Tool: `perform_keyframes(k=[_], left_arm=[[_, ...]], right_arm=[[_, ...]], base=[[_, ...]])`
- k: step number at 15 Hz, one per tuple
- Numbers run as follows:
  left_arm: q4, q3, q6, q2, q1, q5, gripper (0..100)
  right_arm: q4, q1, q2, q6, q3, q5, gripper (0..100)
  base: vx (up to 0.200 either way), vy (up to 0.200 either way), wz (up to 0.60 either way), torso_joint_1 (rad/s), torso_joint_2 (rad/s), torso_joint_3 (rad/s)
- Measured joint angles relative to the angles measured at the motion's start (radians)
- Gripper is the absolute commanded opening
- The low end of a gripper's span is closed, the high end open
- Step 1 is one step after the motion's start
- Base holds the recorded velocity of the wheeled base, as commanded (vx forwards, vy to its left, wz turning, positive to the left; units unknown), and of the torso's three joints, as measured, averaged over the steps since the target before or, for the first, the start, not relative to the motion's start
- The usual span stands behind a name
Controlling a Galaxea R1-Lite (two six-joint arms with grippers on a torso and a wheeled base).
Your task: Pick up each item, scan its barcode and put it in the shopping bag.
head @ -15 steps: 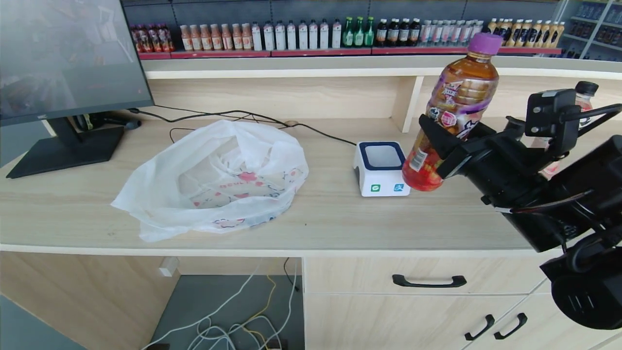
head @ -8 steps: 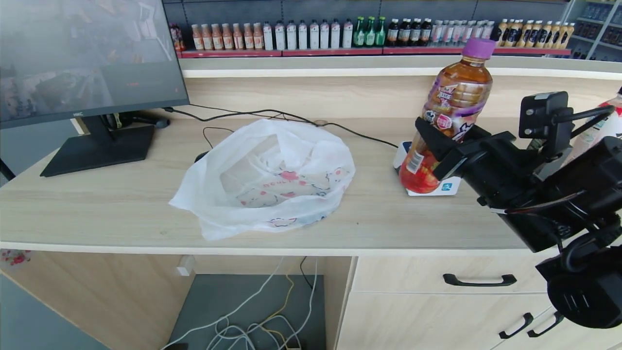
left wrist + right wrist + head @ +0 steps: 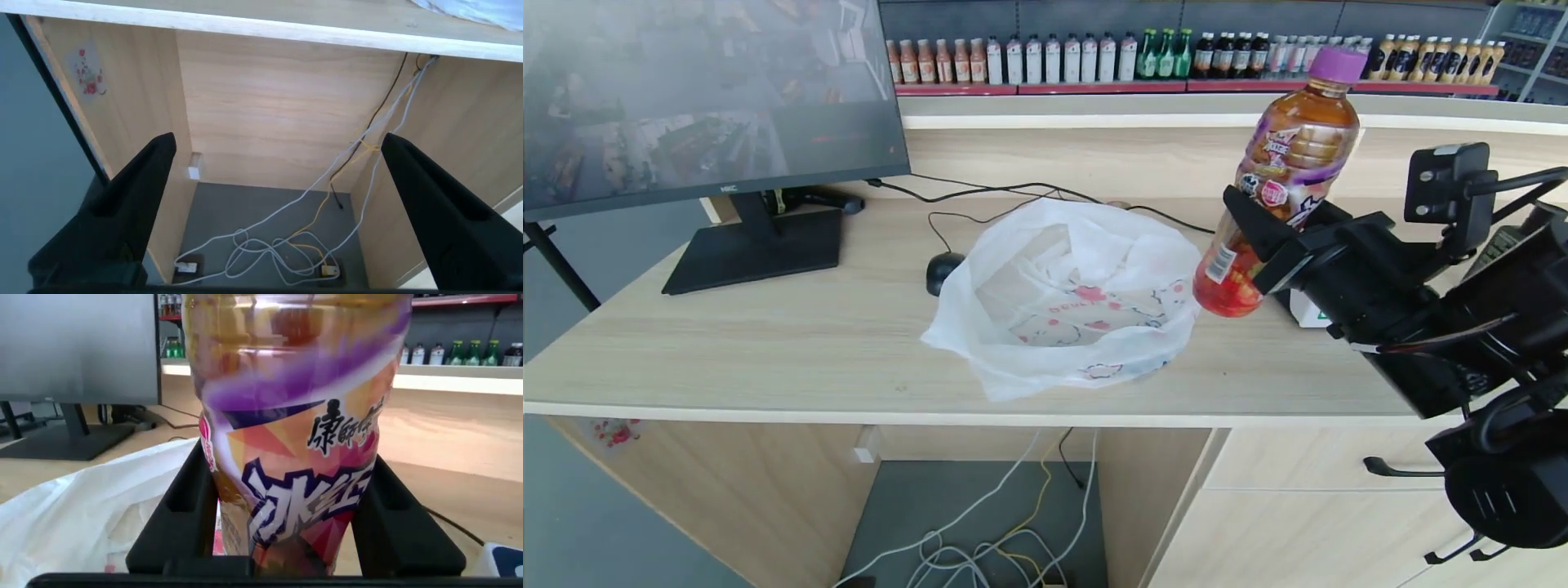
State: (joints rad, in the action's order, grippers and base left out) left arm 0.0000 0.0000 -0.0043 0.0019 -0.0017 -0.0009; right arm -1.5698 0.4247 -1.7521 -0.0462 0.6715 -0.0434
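Note:
My right gripper [image 3: 1262,245] is shut on a tea bottle [image 3: 1278,175] with a purple cap and a purple label, held tilted above the counter just right of the white shopping bag [image 3: 1070,298]. In the right wrist view the tea bottle [image 3: 298,433] stands between the fingers [image 3: 184,510], with the shopping bag [image 3: 90,514] behind it. The bag lies open on the wooden counter [image 3: 768,343]. The white barcode scanner [image 3: 1307,310] sits mostly hidden behind my right arm. My left gripper [image 3: 278,204] hangs open below the counter, facing the leg space with cables on the floor.
A monitor [image 3: 703,90] on a black stand sits at the counter's back left, with a black mouse [image 3: 943,269] and cables between it and the bag. Shelves of bottles [image 3: 1176,53] line the back wall. Drawers [image 3: 1339,490] are under the counter's right side.
The head camera has swung left, so the counter's things sit farther right in the picture. The tea bottle in my right gripper has passed from beside the scanner to the bag's right edge.

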Motion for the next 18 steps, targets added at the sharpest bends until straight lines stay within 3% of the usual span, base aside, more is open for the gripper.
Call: perform_keyframes(k=[4,7,10,18], left_arm=[[0.000,0.000,0.002,0.000,0.000,0.000,100],[0.000,0.000,0.002,0.000,0.000,-0.001,100],[0.000,0.000,0.001,0.000,-0.001,0.000,100],[0.000,0.000,0.001,0.000,0.000,0.000,100]], right_arm=[[0.004,0.016,0.009,-0.006,0.027,-0.002,0],[0.066,0.117,0.011,-0.045,0.086,0.081,0],[0.205,0.226,-0.002,-0.082,0.204,0.158,0],[0.309,0.272,-0.218,-0.092,0.516,0.167,0]], base=[[0.000,0.000,0.00,0.000,0.00,0.000],[0.000,0.000,0.00,0.000,0.00,0.000],[0.000,0.000,0.00,0.000,0.00,0.000],[0.000,0.000,0.00,0.000,0.00,0.000]])
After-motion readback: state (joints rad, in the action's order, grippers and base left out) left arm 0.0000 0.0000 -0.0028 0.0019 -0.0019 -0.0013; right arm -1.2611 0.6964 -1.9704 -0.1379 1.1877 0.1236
